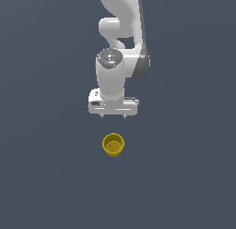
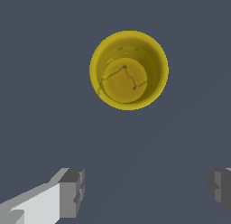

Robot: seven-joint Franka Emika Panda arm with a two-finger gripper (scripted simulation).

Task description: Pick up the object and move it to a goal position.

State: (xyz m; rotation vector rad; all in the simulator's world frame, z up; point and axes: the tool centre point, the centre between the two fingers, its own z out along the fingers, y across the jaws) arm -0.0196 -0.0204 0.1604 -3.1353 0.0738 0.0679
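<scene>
One small mustard-yellow cup, tapered toward its base and open at the top, is the only loose object in either view. One white robot arm is present, ending in one white gripper with two grey-tipped jaws. One plain dark grey-blue table carries the single cup.
</scene>
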